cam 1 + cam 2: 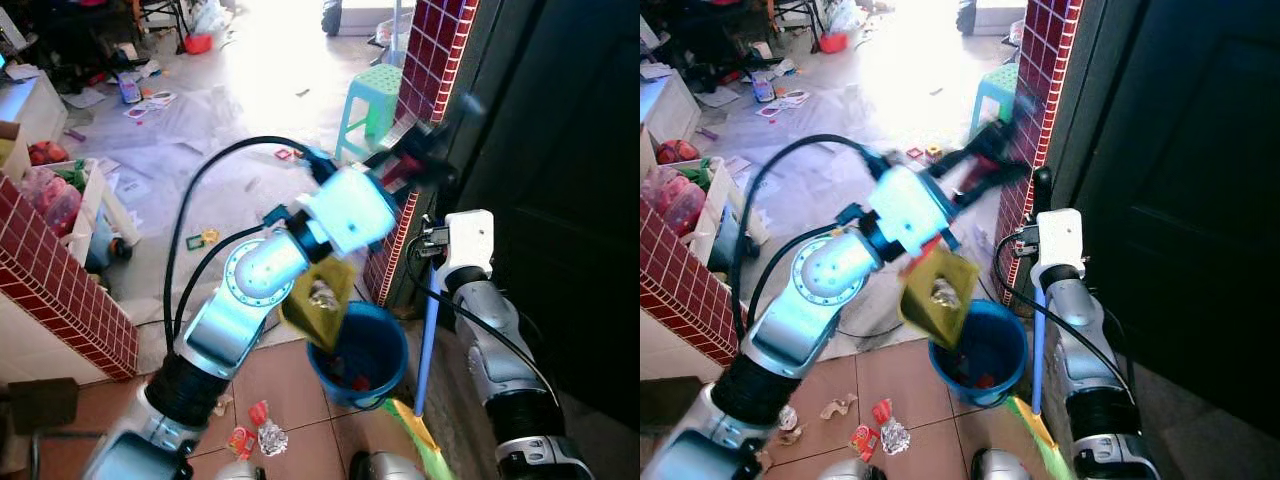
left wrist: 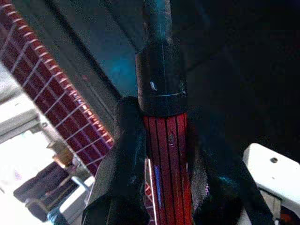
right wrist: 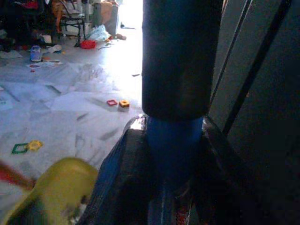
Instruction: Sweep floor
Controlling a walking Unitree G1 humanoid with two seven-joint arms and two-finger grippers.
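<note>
My left gripper (image 1: 415, 160) is shut on the red handle (image 2: 165, 154) of a yellow dustpan (image 1: 320, 300). The pan hangs tilted over a blue bucket (image 1: 350, 393) on the tiled floor, with a crumpled foil ball (image 1: 945, 292) still in it. My right gripper (image 3: 171, 140) is shut on the blue broom handle (image 1: 428, 340), which stands upright beside the bucket. The broom's green and yellow bristles (image 1: 420, 440) rest on the floor. A foil ball (image 1: 271, 437) and red wrappers (image 1: 240, 440) lie on the tiles in front of the bucket.
A red tiled pillar (image 1: 430, 60) and a dark door (image 1: 560, 150) stand close on the right. A low brick-patterned counter (image 1: 60, 290) is on the left. Beyond lie a green stool (image 1: 370, 95), scattered toys and paper on the sunlit floor.
</note>
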